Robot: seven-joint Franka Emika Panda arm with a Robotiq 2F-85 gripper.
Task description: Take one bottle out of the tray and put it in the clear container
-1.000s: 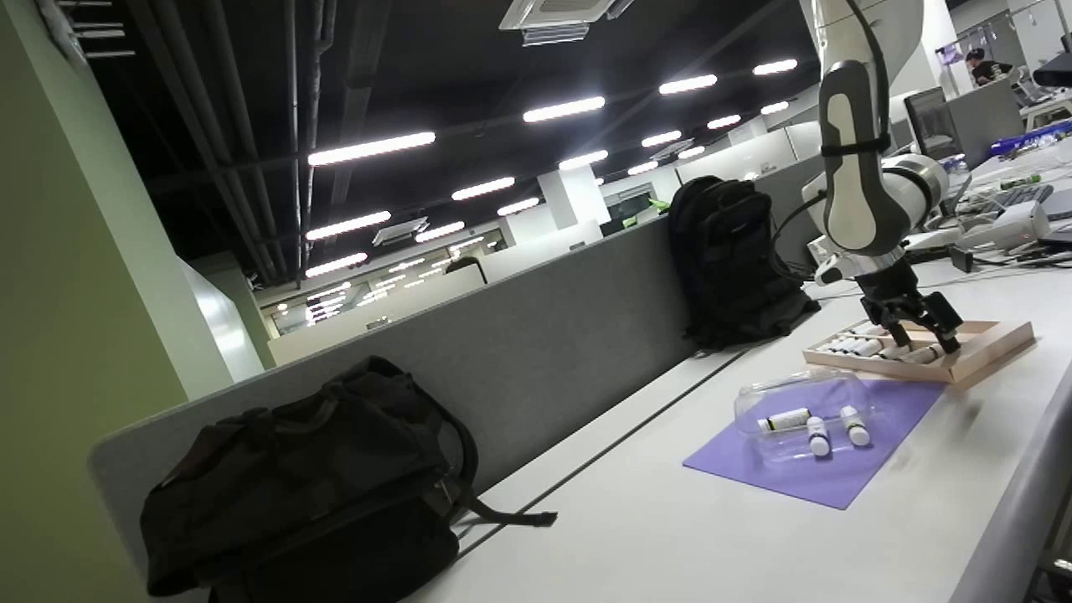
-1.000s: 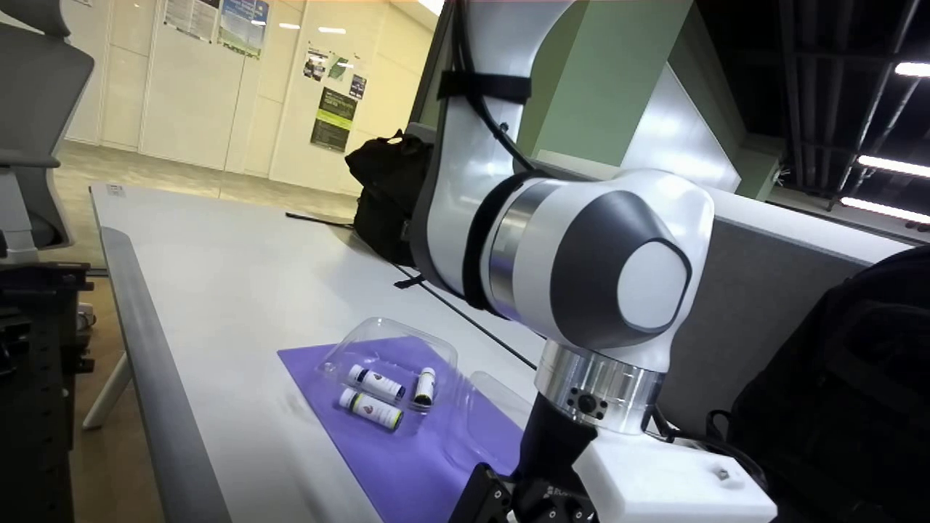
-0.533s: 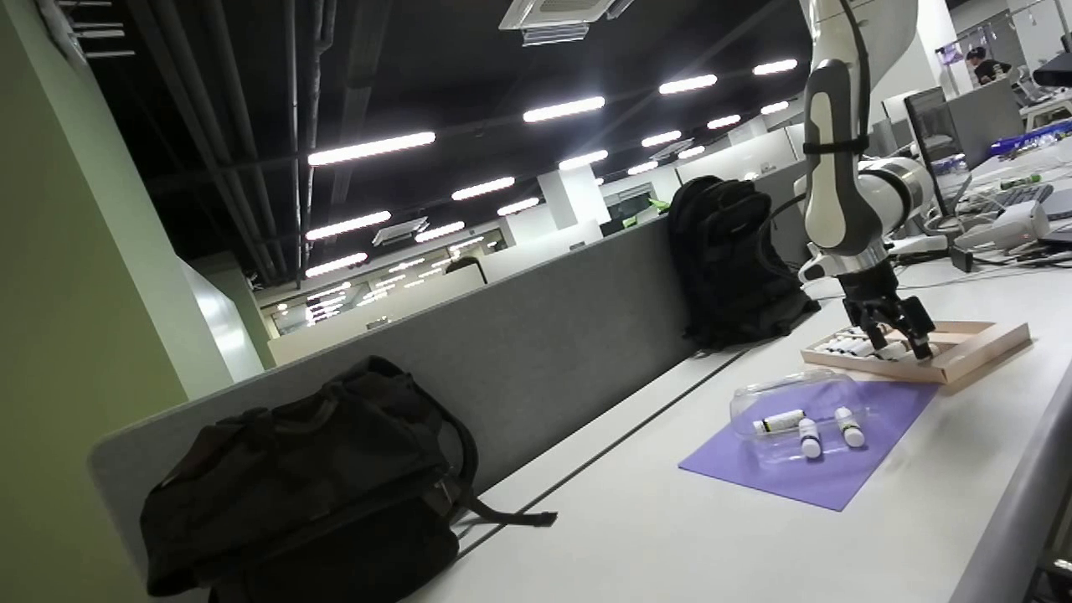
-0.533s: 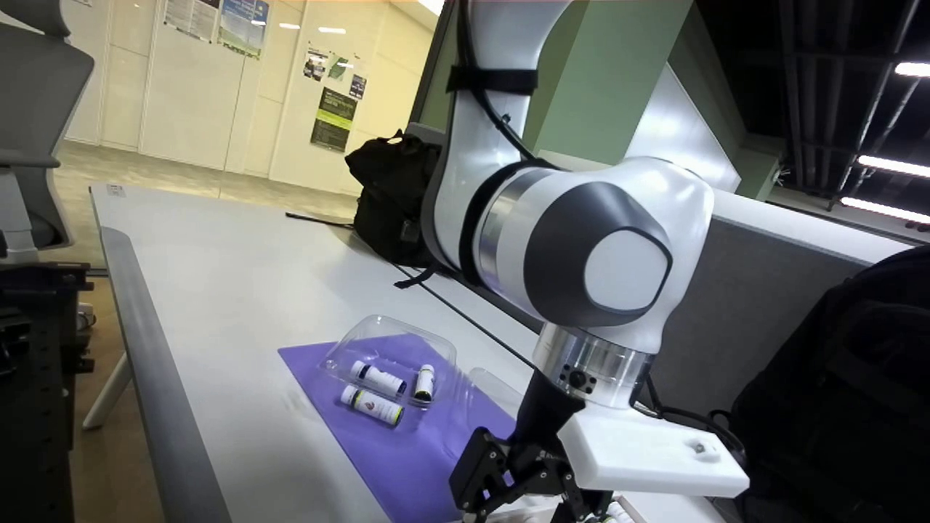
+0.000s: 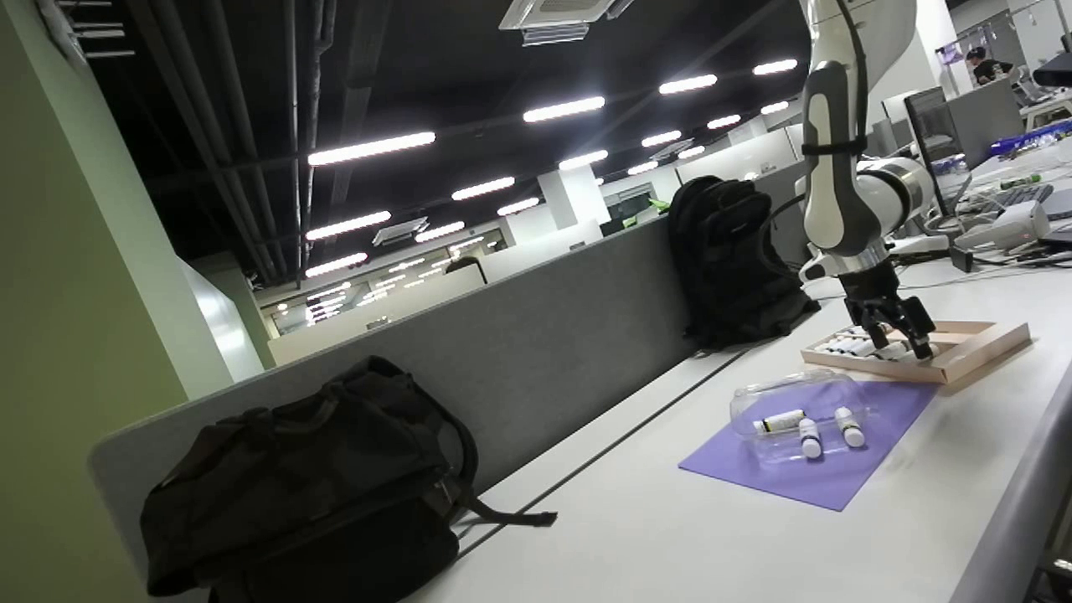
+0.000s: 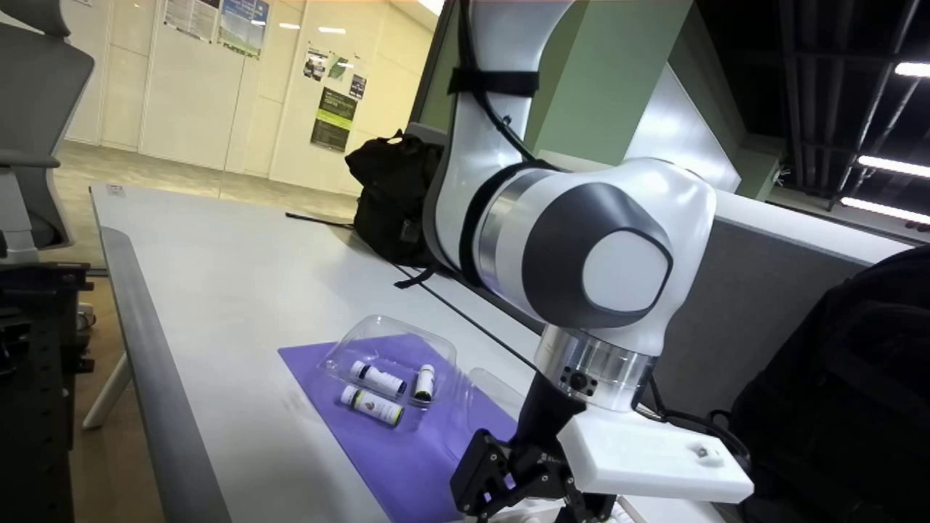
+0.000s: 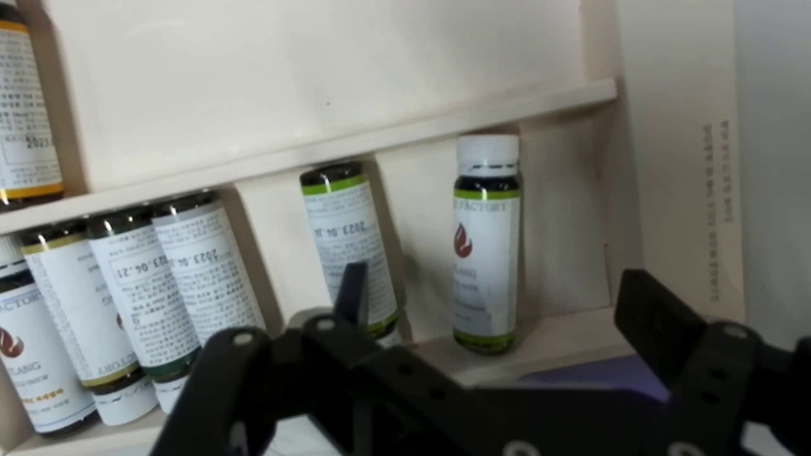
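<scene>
Arm [image 5: 831, 163] hangs down in an exterior view, grpr [image 5: 901, 349] tilted twd 5 o'clock over tray [image 5: 990, 353], fingers [image 7: 656, 320] spread; clear cont. [image 5: 802, 399] @ 8 o'clock.

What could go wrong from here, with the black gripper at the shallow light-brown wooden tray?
In the wrist view, the open gripper frames a cylindrical white-capped bottle; one finger overlaps the neighbouring green-banded bottle and could knock it. The other overlaps the edge of the tray, so it might scrape there. Later, the bottle could strike the three white-labelled bottles that seem to lie in the clear plastic container.
</scene>
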